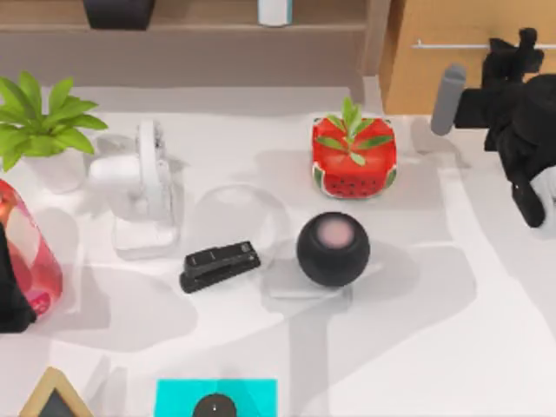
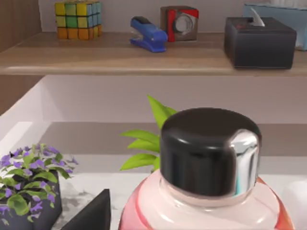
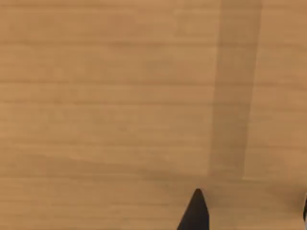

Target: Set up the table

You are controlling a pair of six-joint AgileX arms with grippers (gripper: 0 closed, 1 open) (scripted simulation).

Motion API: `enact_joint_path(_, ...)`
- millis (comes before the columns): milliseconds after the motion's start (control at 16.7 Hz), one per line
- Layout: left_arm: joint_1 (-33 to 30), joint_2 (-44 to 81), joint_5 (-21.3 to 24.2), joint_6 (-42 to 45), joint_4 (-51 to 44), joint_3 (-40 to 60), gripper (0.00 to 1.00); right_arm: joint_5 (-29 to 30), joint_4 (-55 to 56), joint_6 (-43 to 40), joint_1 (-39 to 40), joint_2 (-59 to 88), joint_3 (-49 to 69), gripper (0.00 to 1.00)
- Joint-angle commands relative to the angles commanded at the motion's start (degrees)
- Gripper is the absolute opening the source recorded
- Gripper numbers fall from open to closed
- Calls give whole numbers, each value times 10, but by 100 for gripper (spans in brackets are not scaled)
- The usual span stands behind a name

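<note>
The white table [image 1: 417, 347] carries a black stapler [image 1: 219, 265], a black round speaker [image 1: 334, 249], a watermelon-patterned pot with a plant [image 1: 354, 158], a white fan-like device [image 1: 149, 187] and a clear dome [image 1: 236, 217]. At the table's far left, my left gripper [image 1: 13, 300] [image 2: 192, 225] is shut on a pink-red bottle [image 1: 30, 248] with a black cap [image 2: 209, 148]; one finger [image 2: 91, 213] shows beside it. My right gripper [image 1: 512, 52] [image 3: 252, 211] is open at the back right, facing the light-wood cabinet [image 3: 120, 96].
A leafy potted plant [image 1: 39, 126] stands at the back left. A teal mat [image 1: 217, 395] and a wood-framed board [image 1: 54, 400] lie at the front edge. The brown shelf [image 2: 120, 55] holds a colour cube [image 2: 78, 19], a blue stapler [image 2: 147, 33] and a dark tissue box [image 2: 259, 42]. A purple-flowered pot [image 2: 31, 184] is nearby.
</note>
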Motion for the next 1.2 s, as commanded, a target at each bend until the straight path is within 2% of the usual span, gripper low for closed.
enact_joint_path(180, 0, 0, 0, 0, 0, 0, 100, 0, 0, 0, 0, 0, 0, 98)
enact_joint_path(240, 0, 0, 0, 0, 0, 0, 100, 0, 0, 0, 0, 0, 0, 100)
enact_joint_path(660, 0, 0, 0, 0, 0, 0, 100, 0, 0, 0, 0, 0, 0, 100)
enact_joint_path(1200, 0, 0, 0, 0, 0, 0, 100, 5, 37, 5, 6, -31, -64, 100)
